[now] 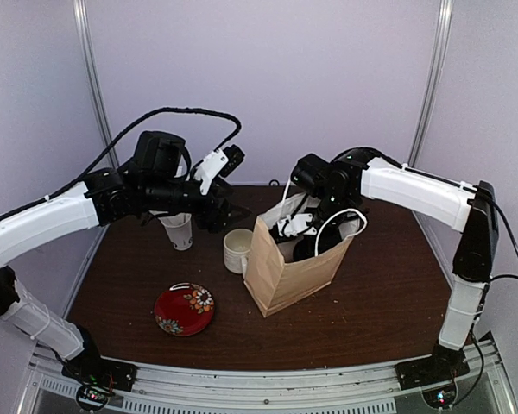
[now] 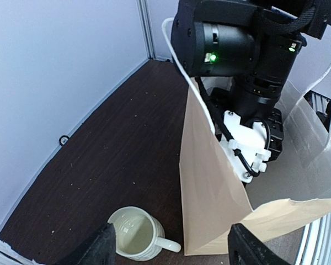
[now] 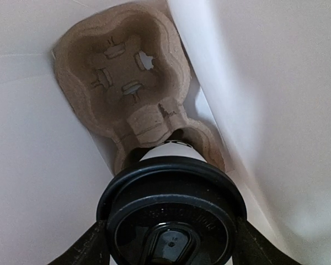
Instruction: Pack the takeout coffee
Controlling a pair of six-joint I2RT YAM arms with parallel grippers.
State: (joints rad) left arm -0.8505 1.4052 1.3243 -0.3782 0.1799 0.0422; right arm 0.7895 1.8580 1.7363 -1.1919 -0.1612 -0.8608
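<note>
The takeout coffee (image 3: 171, 212), a white cup under a round black lid, stands inside the brown paper bag (image 1: 289, 272). Its base sits in one pocket of a moulded pulp carrier (image 3: 121, 72). My right gripper (image 3: 171, 245) reaches down into the bag, and its fingers (image 3: 83, 251) press against both sides of the lid. In the top view the cup is hidden by the bag and the right gripper (image 1: 309, 235). My left gripper (image 2: 174, 245) hangs open above the table, with nothing between its fingers, beside the bag (image 2: 209, 193).
A white ceramic mug (image 2: 131, 240) stands just left of the bag (image 1: 237, 250). A paper cup of white straws (image 1: 180, 231) is behind it under the left arm. A red patterned plate (image 1: 184, 309) lies near the front. White bag walls (image 3: 265, 83) close in around the carrier.
</note>
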